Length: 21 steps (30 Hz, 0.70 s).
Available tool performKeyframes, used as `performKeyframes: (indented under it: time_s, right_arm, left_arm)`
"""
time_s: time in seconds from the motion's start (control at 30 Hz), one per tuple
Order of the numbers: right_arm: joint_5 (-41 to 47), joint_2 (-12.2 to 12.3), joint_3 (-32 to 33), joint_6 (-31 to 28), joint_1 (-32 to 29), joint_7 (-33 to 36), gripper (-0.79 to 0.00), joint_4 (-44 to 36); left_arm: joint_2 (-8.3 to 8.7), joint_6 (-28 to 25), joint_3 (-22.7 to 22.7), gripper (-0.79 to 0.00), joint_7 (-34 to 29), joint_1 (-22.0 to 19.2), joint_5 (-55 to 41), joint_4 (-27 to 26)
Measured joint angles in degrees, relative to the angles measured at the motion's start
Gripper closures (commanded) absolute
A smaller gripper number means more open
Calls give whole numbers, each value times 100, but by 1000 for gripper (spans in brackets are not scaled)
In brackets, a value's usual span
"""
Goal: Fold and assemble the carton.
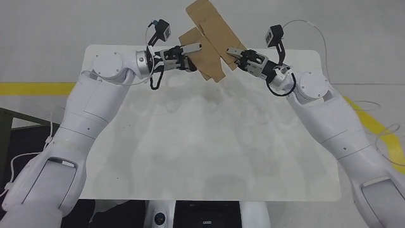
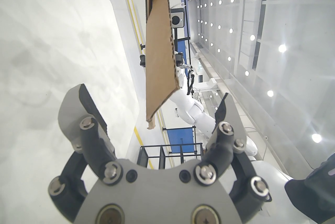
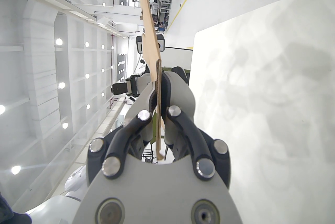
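Right claw [image 3: 160,83] clamped on flat carton [image 1: 212,35] edge; left claw [image 2: 154,93] released, carton edge-on just ahead, between its jaws.

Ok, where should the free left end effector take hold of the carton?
The near flap of the carton, approached from the robot's left. The right end effector clamps the opposite edge, and the flap stands edge-on ahead of the open left end effector, so closing should likely pinch the thin board.
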Motion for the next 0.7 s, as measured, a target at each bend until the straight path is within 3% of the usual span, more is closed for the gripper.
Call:
performKeyframes:
  time_s: [0.1,0.13,0.43,0.47,0.57,0.6,0.7]
  right_arm:
    - [-33,-45,28,6,-11,-9,0,32]
    - [-43,-57,37,9,-13,-9,0,41]
    - [-150,-155,148,23,-52,18,0,109]
    - [-156,-163,161,23,-57,26,-43,113]
    - [-170,-190,210,19,-79,58,-351,111]
    - [-172,-198,236,7,-90,76,-785,106]
    - [-174,-212,321,-49,-126,104,-785,90]
  left_arm:
    - [-29,85,24,-34,121,19,33,4]
    - [-38,125,32,0,146,19,34,12]
    - [-119,435,81,0,233,-49,52,198]
    - [-128,464,81,0,238,-59,41,219]
    - [-154,542,78,0,231,-94,-3,282]
    - [-163,569,72,0,225,-108,-19,306]
    - [-184,622,55,0,202,-146,-56,365]
